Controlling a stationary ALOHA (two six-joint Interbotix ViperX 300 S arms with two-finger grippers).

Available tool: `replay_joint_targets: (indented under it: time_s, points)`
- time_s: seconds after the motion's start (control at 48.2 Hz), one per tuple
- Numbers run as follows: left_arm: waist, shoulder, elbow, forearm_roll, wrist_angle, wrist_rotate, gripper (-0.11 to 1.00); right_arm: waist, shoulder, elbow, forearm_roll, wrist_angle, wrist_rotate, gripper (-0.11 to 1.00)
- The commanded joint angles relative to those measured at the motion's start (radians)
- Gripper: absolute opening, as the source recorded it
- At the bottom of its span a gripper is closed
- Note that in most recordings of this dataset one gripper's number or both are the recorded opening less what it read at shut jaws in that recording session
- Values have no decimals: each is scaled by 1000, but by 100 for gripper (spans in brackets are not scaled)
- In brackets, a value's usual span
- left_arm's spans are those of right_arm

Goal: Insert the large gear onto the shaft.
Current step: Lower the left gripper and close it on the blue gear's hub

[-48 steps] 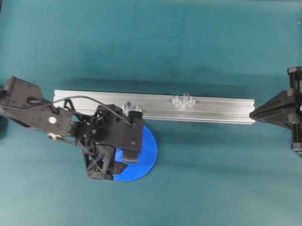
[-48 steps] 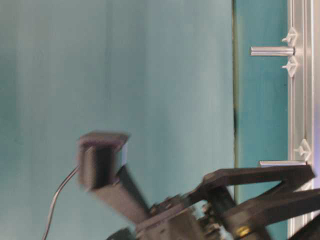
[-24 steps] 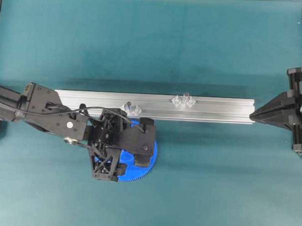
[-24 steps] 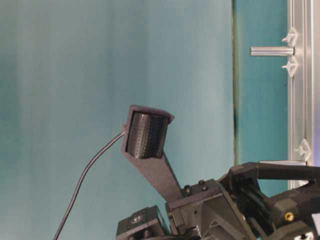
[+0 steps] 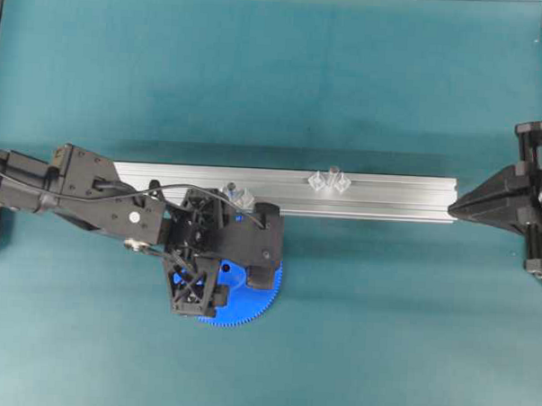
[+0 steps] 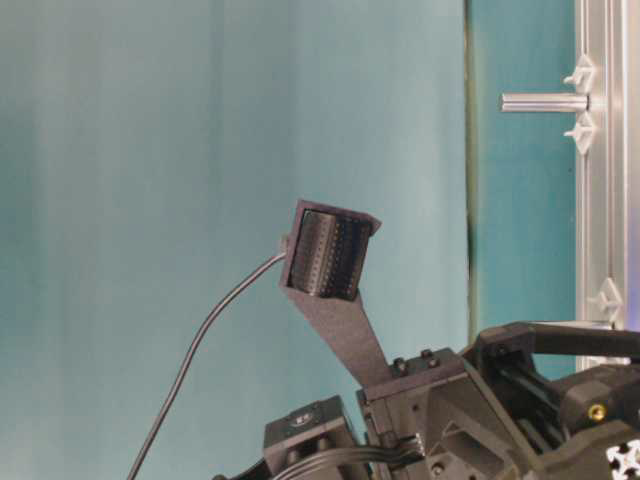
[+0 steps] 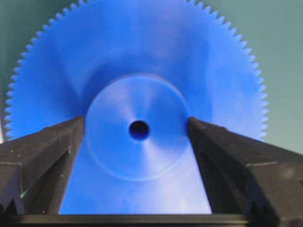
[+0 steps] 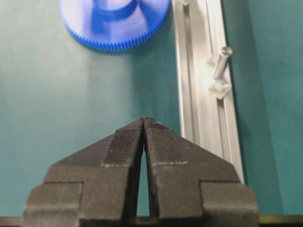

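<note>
Your left claw (image 7: 137,130) is standing wide, straddling the raised hub of the large gear (image 7: 142,71), which is lying flat on the tabletop (image 5: 382,334) beside the rail (image 5: 388,197). Your right claw (image 8: 143,124) is sitting closed.

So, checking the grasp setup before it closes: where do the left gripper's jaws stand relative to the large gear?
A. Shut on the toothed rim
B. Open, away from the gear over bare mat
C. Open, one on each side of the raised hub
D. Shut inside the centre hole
C: in the left wrist view the left gripper has its jaws spread on either side of the large gear's raised hub, not yet squeezing it.
</note>
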Motion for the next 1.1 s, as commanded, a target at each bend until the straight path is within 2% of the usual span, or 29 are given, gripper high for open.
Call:
replay_joint_targets:
  time_s: [0.0,0.664,0.955,1.08]
  points:
    - [3,-5,-15,3,-3,-3,91,3,2,-9,2,-8,8,11]
    - [-32,12,-14,3,37,-12,91,5,-2,11,2,-31,32,11]
    - [-41,14,-17,3,137,0,91,9,-3,11,2,-32,32,11]
    - [-43,14,-25,3,143,0,91,11,-2,12,0,-34,32,11]
